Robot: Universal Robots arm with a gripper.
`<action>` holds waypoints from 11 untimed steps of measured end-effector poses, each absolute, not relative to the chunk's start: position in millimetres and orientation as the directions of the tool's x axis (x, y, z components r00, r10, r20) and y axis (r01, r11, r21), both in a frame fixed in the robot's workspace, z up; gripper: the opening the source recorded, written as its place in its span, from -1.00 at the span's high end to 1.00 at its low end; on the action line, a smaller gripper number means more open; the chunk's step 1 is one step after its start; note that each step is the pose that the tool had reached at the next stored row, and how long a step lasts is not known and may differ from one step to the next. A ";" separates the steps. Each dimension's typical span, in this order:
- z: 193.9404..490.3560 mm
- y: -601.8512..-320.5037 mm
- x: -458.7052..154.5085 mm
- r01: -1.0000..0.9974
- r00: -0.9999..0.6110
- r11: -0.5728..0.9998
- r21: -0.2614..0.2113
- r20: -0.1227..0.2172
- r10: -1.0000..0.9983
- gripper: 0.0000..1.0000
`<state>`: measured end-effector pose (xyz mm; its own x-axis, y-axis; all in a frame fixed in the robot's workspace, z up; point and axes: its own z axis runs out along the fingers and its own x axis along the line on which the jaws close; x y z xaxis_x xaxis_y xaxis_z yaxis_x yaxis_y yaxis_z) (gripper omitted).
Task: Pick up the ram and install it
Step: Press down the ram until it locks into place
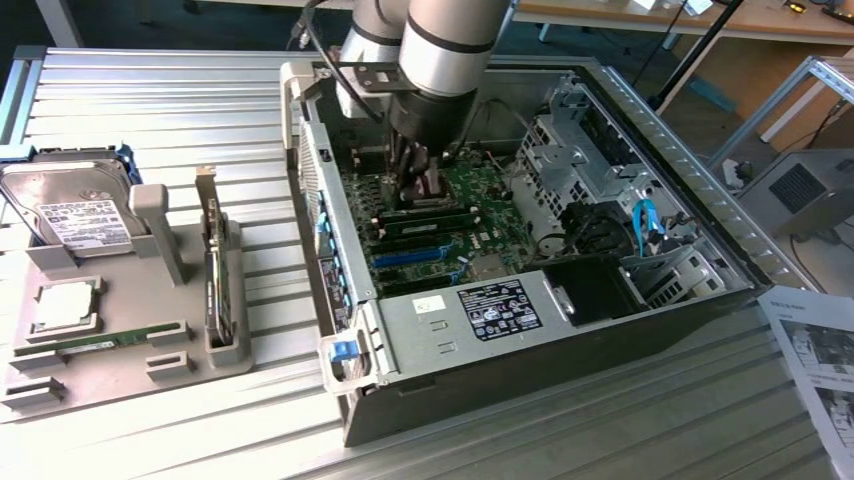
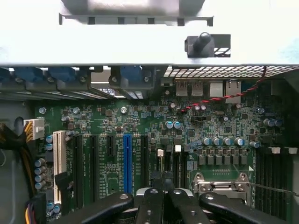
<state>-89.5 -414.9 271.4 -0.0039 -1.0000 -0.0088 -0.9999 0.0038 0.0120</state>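
No text can be read for certain. A black label (image 1: pixel 499 306) on the power supply (image 1: pixel 454 320) carries white print too small to read. A white label (image 1: pixel 83 222) on the hard drive (image 1: pixel 67 205) and the printed sheet (image 1: pixel 817 350) at the exterior view's right edge show print too small to read.

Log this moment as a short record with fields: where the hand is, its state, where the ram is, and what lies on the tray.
hand position: hand lowered inside the open computer case, just over the motherboard
hand state: shut; it grips nothing
ram: one green ram stick standing on its long edge in the grey tray, at the exterior view's left, outside the case
other tray items: hard drive, square silver processor, upright expansion card
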 end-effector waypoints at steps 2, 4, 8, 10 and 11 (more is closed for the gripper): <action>274.3 -414.9 -89.5 -1.000 -0.004 0.004 0.012 -0.007 -1.000 0.79; 277.9 -414.9 -89.5 -1.000 -0.004 0.004 0.012 -0.004 -1.000 0.79; 285.9 -414.9 -89.5 -1.000 -0.004 0.004 0.012 0.001 -1.000 0.79; 289.5 -414.9 -89.5 -1.000 -0.004 0.004 0.012 0.005 -1.000 0.79; 290.8 -414.8 -89.5 -1.000 -0.004 0.004 0.012 0.006 -1.000 0.79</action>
